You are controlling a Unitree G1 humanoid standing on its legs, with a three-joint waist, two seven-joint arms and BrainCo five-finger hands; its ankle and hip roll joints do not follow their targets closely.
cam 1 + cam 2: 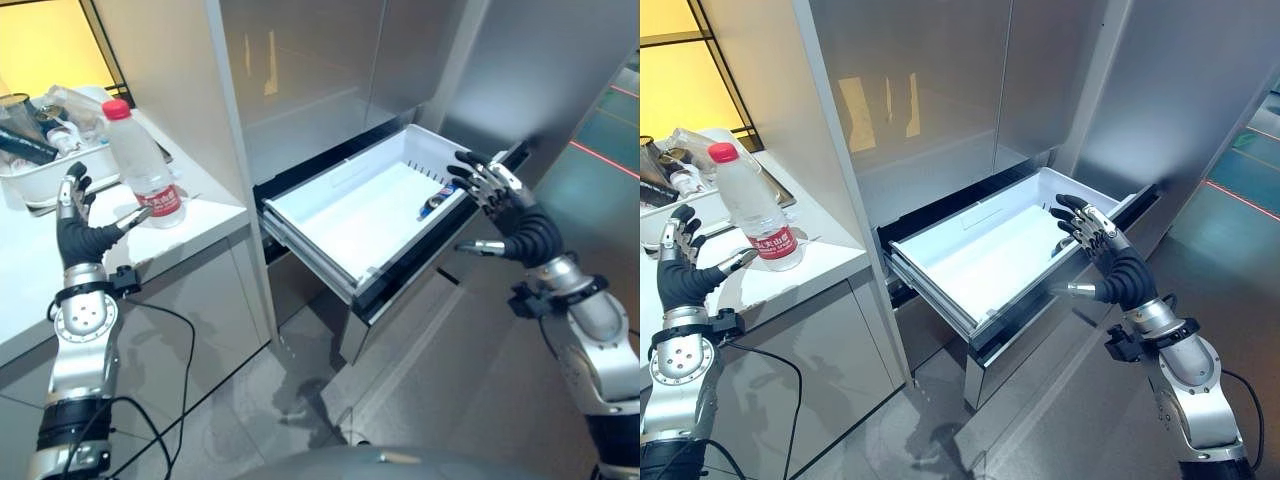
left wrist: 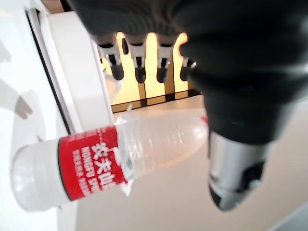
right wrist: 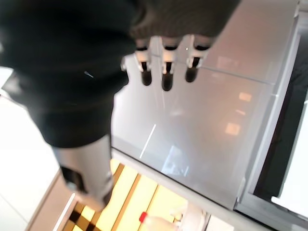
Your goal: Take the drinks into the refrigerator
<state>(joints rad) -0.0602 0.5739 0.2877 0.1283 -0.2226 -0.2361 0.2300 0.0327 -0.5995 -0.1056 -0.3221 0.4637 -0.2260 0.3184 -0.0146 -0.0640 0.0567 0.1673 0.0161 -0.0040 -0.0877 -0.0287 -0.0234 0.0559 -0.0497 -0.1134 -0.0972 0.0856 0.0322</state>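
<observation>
Here the water bottle [image 1: 146,168] with its red cap and red label stands upright on the white surface [image 1: 190,215], just beyond the left hand [image 1: 76,232], whose fingers [image 1: 73,190] are spread straight and hold nothing, thumb reaching toward the bottle's base. The right hand [image 1: 1106,254] hovers at the far corner of the pulled-out refrigerator drawer [image 1: 985,258], fingers [image 1: 1077,218] loosely extended over its white rim, gripping nothing. A small dark item [image 1: 438,201] lies in the drawer just below those fingertips.
</observation>
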